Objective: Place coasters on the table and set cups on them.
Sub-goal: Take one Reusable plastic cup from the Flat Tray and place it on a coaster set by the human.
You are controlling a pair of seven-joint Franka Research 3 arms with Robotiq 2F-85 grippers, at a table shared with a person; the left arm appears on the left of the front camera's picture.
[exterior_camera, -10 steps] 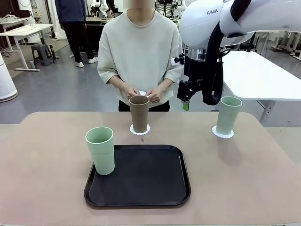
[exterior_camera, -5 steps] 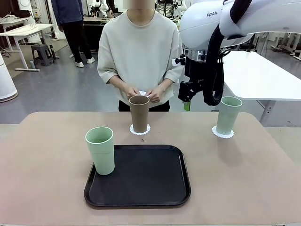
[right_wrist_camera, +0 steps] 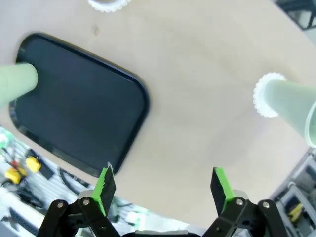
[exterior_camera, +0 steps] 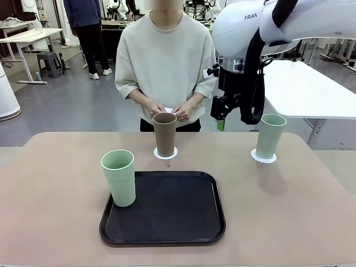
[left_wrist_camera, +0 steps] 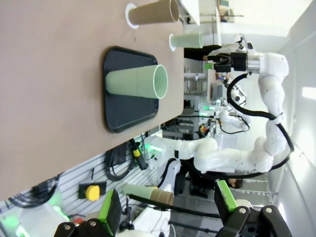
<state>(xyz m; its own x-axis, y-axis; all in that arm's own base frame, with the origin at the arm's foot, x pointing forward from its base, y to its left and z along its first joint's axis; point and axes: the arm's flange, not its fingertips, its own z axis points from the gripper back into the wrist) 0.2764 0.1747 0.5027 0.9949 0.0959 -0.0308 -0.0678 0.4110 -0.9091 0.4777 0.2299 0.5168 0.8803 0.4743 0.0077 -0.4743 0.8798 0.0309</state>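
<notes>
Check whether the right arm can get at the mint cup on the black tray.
Probably yes. The right gripper hangs open above the far side of the table; only the brown cup stands near its path to the mint cup on the tray, and looks avoidable, though the reach crosses the middle.

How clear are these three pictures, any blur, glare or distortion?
Front view: sharp, evenly lit, faint shadows on the table. Left wrist view: rolled sideways, background washed out. Right wrist view: wide-angle distortion splays a mint cup toward the edge.
</notes>
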